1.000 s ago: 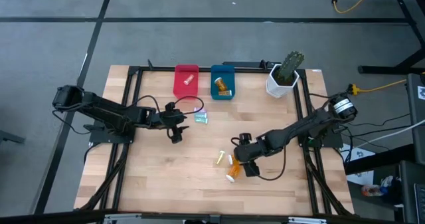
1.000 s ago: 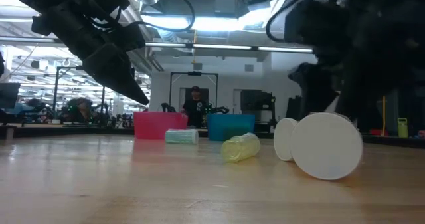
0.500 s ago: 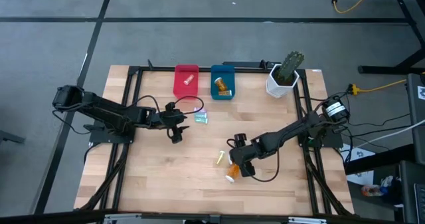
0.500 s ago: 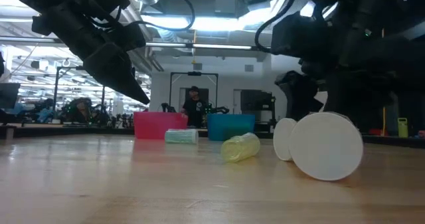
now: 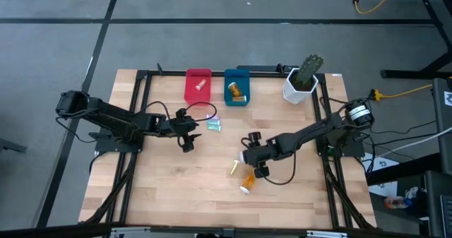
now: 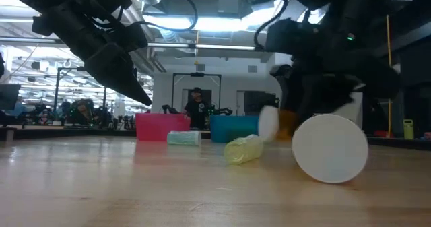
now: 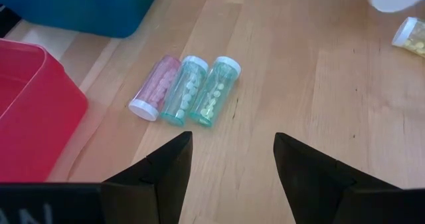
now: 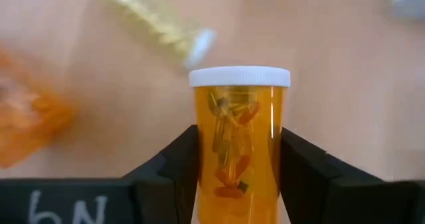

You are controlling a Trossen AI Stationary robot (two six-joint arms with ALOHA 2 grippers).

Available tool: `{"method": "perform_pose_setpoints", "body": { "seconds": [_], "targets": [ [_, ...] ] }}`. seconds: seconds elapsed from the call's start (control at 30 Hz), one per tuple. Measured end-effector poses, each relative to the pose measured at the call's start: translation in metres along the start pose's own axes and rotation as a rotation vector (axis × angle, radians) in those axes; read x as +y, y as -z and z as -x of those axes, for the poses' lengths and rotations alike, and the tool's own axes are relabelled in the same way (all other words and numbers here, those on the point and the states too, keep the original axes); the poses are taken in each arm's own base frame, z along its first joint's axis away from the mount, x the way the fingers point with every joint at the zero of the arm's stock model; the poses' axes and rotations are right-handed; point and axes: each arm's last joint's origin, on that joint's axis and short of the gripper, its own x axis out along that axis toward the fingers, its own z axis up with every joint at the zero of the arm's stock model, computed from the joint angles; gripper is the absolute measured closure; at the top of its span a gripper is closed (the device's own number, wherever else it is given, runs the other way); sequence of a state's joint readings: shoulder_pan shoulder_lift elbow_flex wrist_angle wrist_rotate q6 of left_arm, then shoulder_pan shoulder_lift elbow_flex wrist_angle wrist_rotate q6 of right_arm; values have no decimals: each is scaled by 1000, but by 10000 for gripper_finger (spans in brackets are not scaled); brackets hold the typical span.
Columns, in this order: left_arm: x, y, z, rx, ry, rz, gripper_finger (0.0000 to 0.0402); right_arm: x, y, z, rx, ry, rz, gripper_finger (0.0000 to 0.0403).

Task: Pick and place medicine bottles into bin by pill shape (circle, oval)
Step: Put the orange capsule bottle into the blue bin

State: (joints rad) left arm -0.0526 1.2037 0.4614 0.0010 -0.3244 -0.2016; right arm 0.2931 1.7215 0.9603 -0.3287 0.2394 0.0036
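- The right gripper (image 5: 248, 157), out on the table well short of the blue bin (image 5: 236, 87), has its two fingers pressed against the sides of an orange bottle (image 8: 239, 141) with a white cap; the bottle is clamped, cap pointing away from the wrist.
- The pills inside look long and capsule-like, so I judge it an oval lot. Which bin takes ovals cannot be confirmed; the blue bin already holds an orange bottle, the red bin (image 5: 198, 85) a pale one.
- To do this step well: carry the bottle high enough to clear the blue bin's near wall, hold the grip firm on the smooth plastic, and let go only once over the compartment.
- A second orange bottle (image 5: 248, 181) and a yellow bottle (image 5: 233, 169) lie just beyond the right gripper from the blue bin; the lift should not sweep them.
- The left gripper (image 7: 232, 161) waits with fingers wide apart, near three small bottles, one pink (image 7: 155, 91) and two teal (image 7: 199, 91), lying side by side just in front of the blue bin.
- Only the right wrist view shows the pill shape and the grip; the high view shows only the layout; the low view hides the held bottle in blur.
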Motion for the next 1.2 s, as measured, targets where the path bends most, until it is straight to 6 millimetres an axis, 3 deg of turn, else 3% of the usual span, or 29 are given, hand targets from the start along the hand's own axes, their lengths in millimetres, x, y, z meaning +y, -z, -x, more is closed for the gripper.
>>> {"method": "perform_pose_setpoints", "body": {
  "seconds": [0.3,0.5,0.8,1.03,1.2],
  "targets": [
    [0,0,0,0,0,0,195,-65,-24,13,-43,365,18,229],
    [0,0,0,0,0,-2,195,-125,-21,14,-1,550,-106,229],
    [0,0,0,0,0,-2,195,-196,-8,15,-134,489,-197,228],
    [0,0,0,0,0,-3,195,-228,-1,20,-228,549,-274,228],
    [0,0,0,0,0,-2,195,-251,5,25,-385,415,-302,228]
  ]
}}
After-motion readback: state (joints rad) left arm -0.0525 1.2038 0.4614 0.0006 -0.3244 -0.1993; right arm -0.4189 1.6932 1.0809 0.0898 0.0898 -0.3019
